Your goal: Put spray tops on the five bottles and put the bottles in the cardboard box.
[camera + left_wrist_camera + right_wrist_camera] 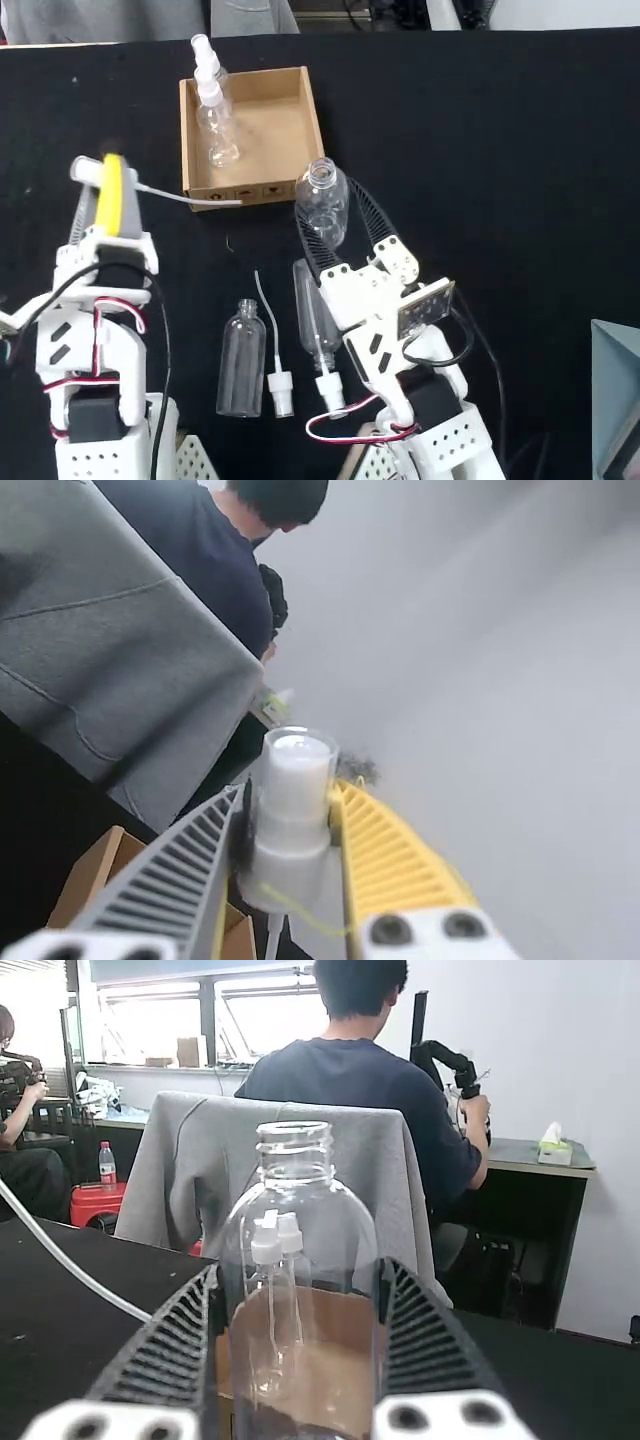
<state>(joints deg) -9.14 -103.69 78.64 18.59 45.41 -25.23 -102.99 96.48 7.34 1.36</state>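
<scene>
**rigwatcher:** Jaws on the left gripper (100, 172) were pinching a spray top (290, 780) round its white collar, with the grey finger on one side and the yellow on the other. That arm sat at the left of the high view, with its forearm running up-frame from the base in the lower left corner. The gripper was held off the table. The top's dip tube (190, 200) trailed off to the right, its end at the front wall of the cardboard box (315, 110).

**tk_solder:** ok and the other arm?

**rigwatcher:** The right gripper (335, 215) was clamped on an open bottle (322, 205), with a black ribbed finger hugging each side of the body. The bottle was upright with a bare neck, mid-frame, just below the box's lower right corner. That arm stretched up-frame from its base at the bottom, right of centre.

**tk_solder:** rest of the stuff?

**rigwatcher:** Two capped bottles (215, 110) stood along the box's left wall. On the black table (500, 150), lower centre, a bare bottle (242, 362) lay on its side. A loose spray top (280, 385) lay just to its right, tube pointing up-frame. Right of that, a third bottle (315, 315) lay partly under the right arm with a white top at its lower end. Couldn't tell if that one was screwed on tbh.
</scene>
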